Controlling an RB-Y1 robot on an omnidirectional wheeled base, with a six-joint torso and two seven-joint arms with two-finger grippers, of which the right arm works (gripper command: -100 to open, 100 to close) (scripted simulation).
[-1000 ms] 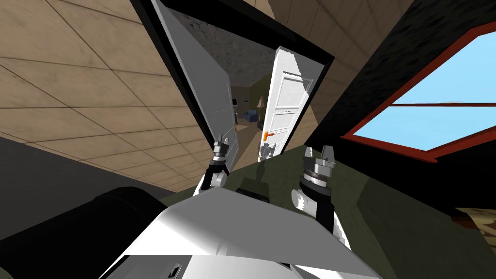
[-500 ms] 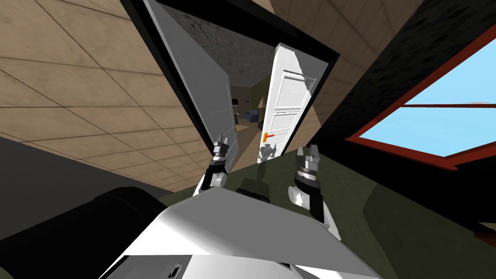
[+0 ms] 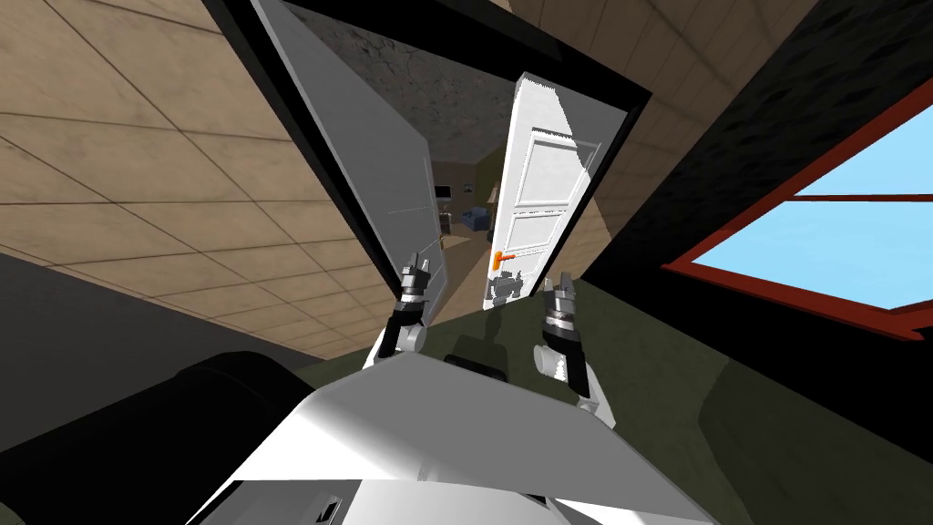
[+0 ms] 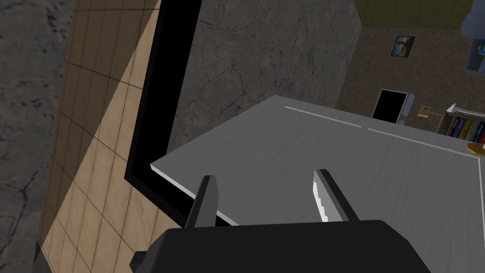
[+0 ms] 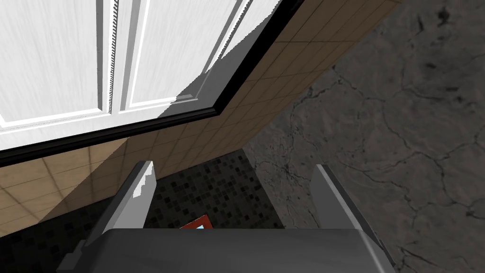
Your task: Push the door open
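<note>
Tan tiled walls (image 3: pixel 137 182) are flanking a black door frame (image 3: pixel 296 137), within which the door is hanging as two leaves, both angled away from the robot. The grey leaf (image 3: pixel 364 164) is standing well open on the left. The left gripper (image 3: pixel 415 271) is sitting low by that leaf's free edge, its fingers (image 4: pixel 327 196) spread and gripping nothing, pointing along the flat face (contact cannot be confirmed). That posture is suiting a push rather than a grasp, since blades laid against a slab are needing no closure.

The right gripper (image 3: pixel 558 284), likewise released and empty, is hovering low beside the white panelled leaf (image 3: pixel 538 200), nearer its frame side than the orange handle (image 3: pixel 501 261) on its free edge. It is probably moving in to grasp the handle, where a push would be giving more leverage.

Between the leaves a narrow gap is showing a farther room with a blue armchair (image 3: pixel 471 217) and a lamp (image 3: pixel 492 193). This gap is looking slim for the robot's shoulders, so the white leaf is the likely obstacle. Dark olive floor (image 3: pixel 656 365) is lying underfoot, and a red-framed window (image 3: pixel 838 246) is sitting well apart on the right.
</note>
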